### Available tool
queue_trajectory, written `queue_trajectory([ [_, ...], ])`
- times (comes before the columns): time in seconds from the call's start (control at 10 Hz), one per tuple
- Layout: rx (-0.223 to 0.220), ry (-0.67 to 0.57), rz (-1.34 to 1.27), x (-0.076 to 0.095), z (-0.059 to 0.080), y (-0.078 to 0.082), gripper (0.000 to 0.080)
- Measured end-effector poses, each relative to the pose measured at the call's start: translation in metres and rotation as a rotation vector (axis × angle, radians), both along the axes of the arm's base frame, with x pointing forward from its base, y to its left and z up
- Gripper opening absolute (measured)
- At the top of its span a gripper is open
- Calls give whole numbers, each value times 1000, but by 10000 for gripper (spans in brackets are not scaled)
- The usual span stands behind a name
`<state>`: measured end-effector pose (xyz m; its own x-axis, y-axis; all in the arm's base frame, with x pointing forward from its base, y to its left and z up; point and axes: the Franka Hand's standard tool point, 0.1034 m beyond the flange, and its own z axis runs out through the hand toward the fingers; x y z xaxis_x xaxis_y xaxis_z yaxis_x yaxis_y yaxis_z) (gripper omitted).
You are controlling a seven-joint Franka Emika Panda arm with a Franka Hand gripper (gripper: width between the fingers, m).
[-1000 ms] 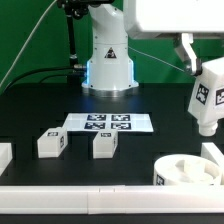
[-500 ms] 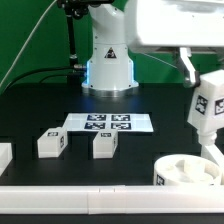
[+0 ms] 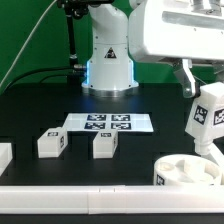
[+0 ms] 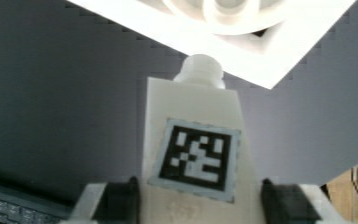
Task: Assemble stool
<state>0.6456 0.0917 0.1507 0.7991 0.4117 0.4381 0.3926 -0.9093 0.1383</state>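
Observation:
My gripper [image 3: 203, 75] is shut on a white stool leg [image 3: 207, 118] with a black-and-white tag and holds it tilted in the air at the exterior view's right. The leg's peg end points down, just above the round white disc seat [image 3: 187, 171], which lies socket side up at the front right. In the wrist view the leg [image 4: 195, 140] sits between my fingers [image 4: 121, 202], with the seat [image 4: 229, 25] beyond its peg tip. Two more tagged legs, one [image 3: 51, 142] and another [image 3: 105, 143], lie on the black table left of centre.
The marker board [image 3: 108, 123] lies flat behind the two loose legs. The robot's base [image 3: 108, 60] stands at the back centre. A white border block [image 3: 4, 155] sits at the left edge, and a white rail [image 3: 80, 197] runs along the front.
The held leg has moved down and slightly towards the exterior view's left, closer to the seat. The loose legs and the seat have not moved.

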Motion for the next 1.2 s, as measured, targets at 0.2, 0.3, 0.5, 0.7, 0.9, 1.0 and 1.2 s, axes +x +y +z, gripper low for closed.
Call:
queue_trajectory([
  [0.2,10,-47,14,-8,-14,8,324],
  [0.3,3,-53,22,-19,-32,8,324],
  [0.5,-17,-46,41,-24,-40,13,324],
  [0.7,-15,-44,40,-26,-43,18,324],
  [0.9,-17,-43,40,-24,-48,17,324],
  [1.0,-17,-47,39,-23,-48,16,324],
  [1.2,-20,-46,39,-23,-48,12,324],
])
